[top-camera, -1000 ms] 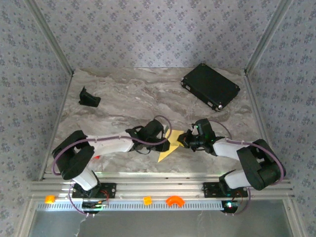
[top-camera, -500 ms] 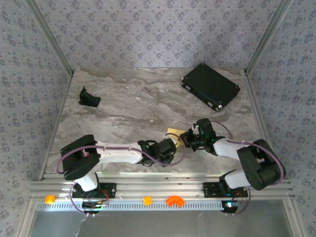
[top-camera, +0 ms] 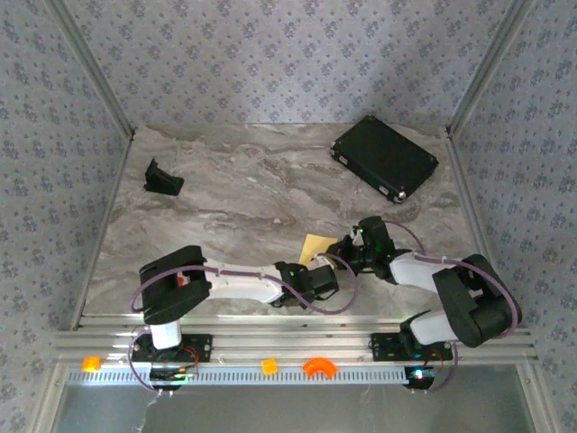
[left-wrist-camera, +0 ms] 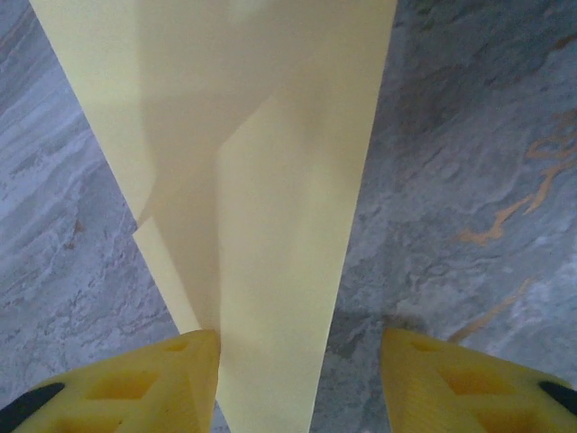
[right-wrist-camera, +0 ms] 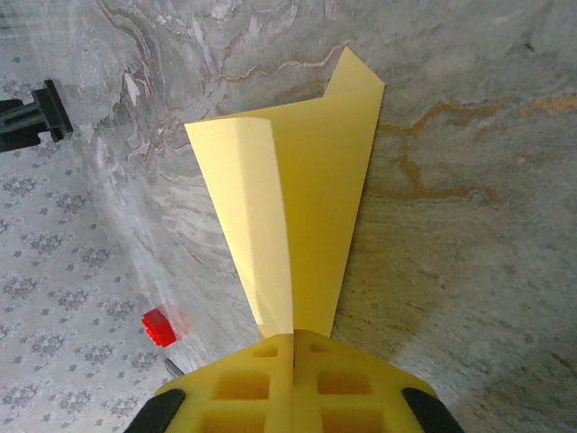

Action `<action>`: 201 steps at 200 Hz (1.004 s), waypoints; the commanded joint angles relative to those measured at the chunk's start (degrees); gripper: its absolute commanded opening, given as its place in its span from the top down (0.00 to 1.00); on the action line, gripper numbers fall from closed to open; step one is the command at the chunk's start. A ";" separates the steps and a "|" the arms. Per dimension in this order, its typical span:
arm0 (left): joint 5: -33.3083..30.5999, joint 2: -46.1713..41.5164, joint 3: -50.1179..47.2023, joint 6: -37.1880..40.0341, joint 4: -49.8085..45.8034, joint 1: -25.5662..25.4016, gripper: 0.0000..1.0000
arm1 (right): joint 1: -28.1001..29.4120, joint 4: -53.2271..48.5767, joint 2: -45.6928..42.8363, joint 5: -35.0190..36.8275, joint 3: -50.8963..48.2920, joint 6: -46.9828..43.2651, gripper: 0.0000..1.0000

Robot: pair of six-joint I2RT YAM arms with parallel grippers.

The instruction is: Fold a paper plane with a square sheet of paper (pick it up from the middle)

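Square sheet of paper (top-camera: 315, 245), already folded to a tapering, dart-like outline, lies near the front middle of the marble table (top-camera: 225, 189), between the two arms. Top view: the right gripper (top-camera: 343, 255) meets the sheet from the right and the left gripper (top-camera: 320, 271) from the near side, with a black case (top-camera: 385, 159) well apart at the far right. Whether either tool holds the sheet cannot be told from this height. Left wrist view: the yellow fingers (left-wrist-camera: 171, 379) stand spread, and the sheet runs between them. Its edge is against one finger and clear of the other, and overlapped layers with a slanting fold line show on its face. Right wrist view: the fingers (right-wrist-camera: 243, 383) are pressed together, pinching the narrow end of the sheet. The wide end fans away and one flap curls up unflattened. A small red block (right-wrist-camera: 160, 327) sits off to the side. The step in hand appears to be a mid-sequence fold, with one arm anchoring while the other takes position. The next move likely calls for the left jaws to close on, or press flat, the loose layers without tugging the sheet out of the right-hand pinch.
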 commanded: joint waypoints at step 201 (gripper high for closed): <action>-5.02 1.50 1.48 0.46 -2.84 -1.09 0.91 | -0.36 -0.60 -0.30 0.40 0.70 0.61 0.98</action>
